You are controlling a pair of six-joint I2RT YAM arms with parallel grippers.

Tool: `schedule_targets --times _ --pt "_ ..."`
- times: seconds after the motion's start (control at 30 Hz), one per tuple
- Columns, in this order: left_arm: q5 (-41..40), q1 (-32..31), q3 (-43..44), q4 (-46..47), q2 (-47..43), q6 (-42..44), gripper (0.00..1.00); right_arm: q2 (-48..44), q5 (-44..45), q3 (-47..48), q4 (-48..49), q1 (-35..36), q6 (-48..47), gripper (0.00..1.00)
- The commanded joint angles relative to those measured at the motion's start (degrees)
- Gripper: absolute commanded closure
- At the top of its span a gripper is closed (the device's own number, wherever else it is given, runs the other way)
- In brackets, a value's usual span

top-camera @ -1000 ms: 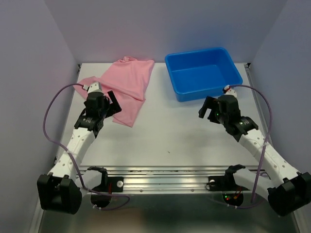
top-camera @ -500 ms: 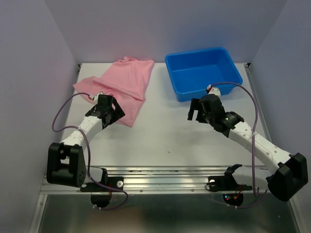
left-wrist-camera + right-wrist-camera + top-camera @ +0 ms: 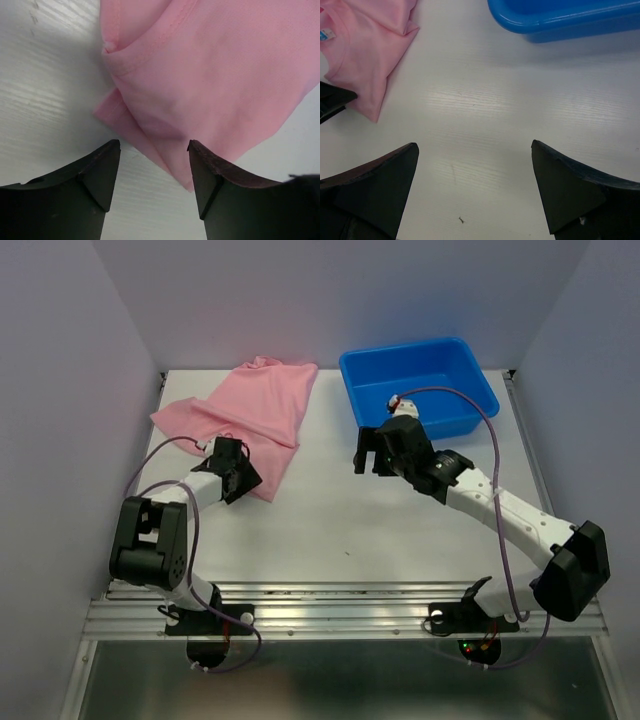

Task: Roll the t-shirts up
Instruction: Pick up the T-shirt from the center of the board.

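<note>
The pink t-shirt (image 3: 258,410) lies crumpled and partly folded at the table's back left. My left gripper (image 3: 240,472) is open and low at the shirt's near corner. In the left wrist view the shirt (image 3: 215,75) fills the top, and its corner tip lies between the open fingers of the left gripper (image 3: 154,167), nearer the right one. My right gripper (image 3: 365,453) is open and empty over the table's middle, right of the shirt. In the right wrist view the right gripper (image 3: 475,160) hangs over bare table and the shirt (image 3: 367,47) is at upper left.
A rigid blue tub (image 3: 440,370) stands at the back right, behind my right arm; its near wall shows in the right wrist view (image 3: 570,25). Purple walls close in the left, right and back sides. A metal rail runs along the near edge.
My right gripper has moved left from in front of the tub toward the table's middle. My left gripper has shifted slightly right and down onto the shirt's near corner, its arm folding back.
</note>
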Motion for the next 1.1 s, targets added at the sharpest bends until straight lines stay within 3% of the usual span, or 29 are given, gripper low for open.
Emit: schedule_targets --times 0.0,0.1,0.13,0.27,0.63,0.8,0.83,0.9,0.93,0.97,1.03,1.07 --pt "1.52 -0.7 2.19 2.5 2.75 -0.15 0.37 -0.28 -0.42 0.27 2.47 0.33 0.91 0.0" --pt "2.22 -0.79 4.65 2.33 4.51 0.99 0.73 -1.42 0.45 -1.04 1.86 0.33 1.52 0.0" --pt "3.18 -1.05 5.27 2.33 4.43 1.86 1.0 -1.77 0.72 -1.48 1.51 0.33 1.87 0.0" --pt "4.77 -1.76 8.26 0.84 0.57 3.89 1.0 -3.53 2.3 -4.2 0.28 0.33 2.75 0.0" --pt "3.81 -2.2 8.96 -3.55 -24.12 5.48 1.0 -5.56 2.65 -8.43 -0.6 0.33 5.57 0.0" --pt "1.18 -2.2 9.23 -5.84 -21.61 7.06 1.0 -4.76 1.87 -7.99 -0.34 0.33 5.66 0.0" --pt "0.65 -2.29 9.32 -6.37 -20.46 7.67 0.94 -4.85 1.69 -7.99 -0.17 0.33 5.66 0.0" --pt "-1.02 -2.29 9.93 -8.2 -18.17 7.76 0.68 -4.94 1.6 -8.08 -0.08 0.33 5.74 0.0" --pt "-2.51 -2.29 10.11 -8.74 -16.25 7.85 0.48 -5.03 1.51 -8.08 -0.16 0.33 5.66 0.0" --pt "-3.39 -2.29 10.28 -9.7 -15.36 7.85 0.15 -5.11 1.6 -8.08 -0.16 0.33 5.74 0.0" --pt "-5.32 -2.2 10.55 -9.97 -13.08 7.76 0.04 -5.29 1.6 -8.17 -0.08 0.33 5.92 0.0" --pt "-5.86 -2.2 10.64 -10.15 -12.45 7.5 0.04 -5.2 1.6 -8.17 -0.08 0.33 5.92 0.0"
